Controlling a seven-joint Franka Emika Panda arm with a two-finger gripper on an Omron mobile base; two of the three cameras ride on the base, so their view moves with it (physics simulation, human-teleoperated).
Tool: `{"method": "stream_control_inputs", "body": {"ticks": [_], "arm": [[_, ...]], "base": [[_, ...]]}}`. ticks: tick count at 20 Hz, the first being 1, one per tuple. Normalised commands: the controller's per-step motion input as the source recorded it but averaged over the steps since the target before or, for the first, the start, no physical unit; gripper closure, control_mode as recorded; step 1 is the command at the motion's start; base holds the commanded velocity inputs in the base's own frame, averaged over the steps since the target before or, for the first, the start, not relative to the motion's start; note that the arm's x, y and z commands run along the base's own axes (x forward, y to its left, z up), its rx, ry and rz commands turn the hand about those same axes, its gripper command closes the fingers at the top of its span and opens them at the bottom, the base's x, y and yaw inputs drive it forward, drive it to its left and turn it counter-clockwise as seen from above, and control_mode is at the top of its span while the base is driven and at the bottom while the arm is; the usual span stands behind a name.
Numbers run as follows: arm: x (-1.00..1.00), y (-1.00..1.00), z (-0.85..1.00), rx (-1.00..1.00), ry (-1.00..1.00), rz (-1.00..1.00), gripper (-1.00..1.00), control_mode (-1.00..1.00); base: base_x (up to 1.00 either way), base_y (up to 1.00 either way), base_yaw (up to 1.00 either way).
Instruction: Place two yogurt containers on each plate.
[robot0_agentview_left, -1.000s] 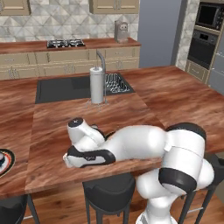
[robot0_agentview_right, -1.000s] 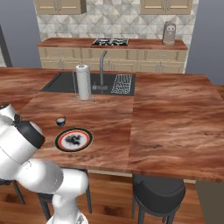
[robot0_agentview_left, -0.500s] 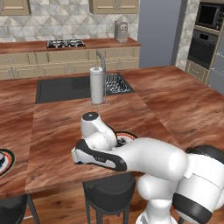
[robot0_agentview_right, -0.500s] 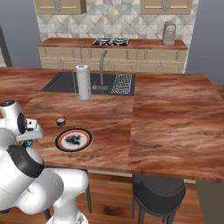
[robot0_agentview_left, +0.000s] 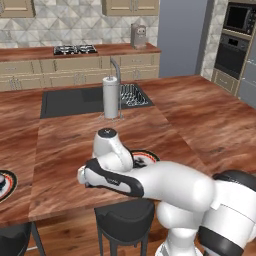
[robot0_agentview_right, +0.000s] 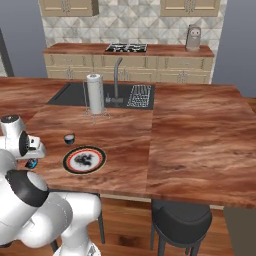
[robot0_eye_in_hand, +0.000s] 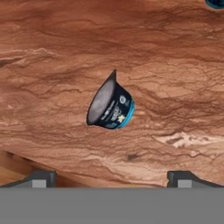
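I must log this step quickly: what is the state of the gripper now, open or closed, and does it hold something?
Gripper: open, holding nothing; the small dark yogurt cup with a pale top lies on its side on the wooden counter, apart from the fingertips.

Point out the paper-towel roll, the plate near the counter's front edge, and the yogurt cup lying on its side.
paper-towel roll (robot0_agentview_right: 95, 93): right base view, middle of its white side.
plate (robot0_agentview_right: 84, 159): right base view, white centre.
yogurt cup (robot0_eye_in_hand: 110, 107): hand view, dark side wall.

Wooden desk (robot0_agentview_right: 190, 145) with sink (robot0_agentview_right: 70, 93), paper-towel roll (robot0_agentview_right: 95, 93) by it, plate (robot0_agentview_right: 84, 159) near front edge, cup (robot0_agentview_right: 69, 138) just beside, another cup (robot0_eye_in_hand: 110, 106) on its side
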Motion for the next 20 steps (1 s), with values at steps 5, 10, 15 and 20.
{"method": "stream_control_inputs", "body": {"ticks": [5, 10, 15, 20], "arm": [[0.28, 0.07, -0.03, 0.00, 0.00, 0.00, -1.00, -1.00], [0.14, 0.07, -0.10, 0.00, 0.02, 0.00, -1.00, -1.00], [0.00, 0.07, -0.28, 0.00, 0.02, 0.00, -1.00, -1.00], [0.17, 0.00, -0.14, 0.00, 0.00, 0.00, -1.00, -1.00]], "base": [[0.00, 0.00, 0.00], [0.00, 0.00, 0.00], [0.00, 0.00, 0.00], [0.00, 0.00, 0.00]]}}
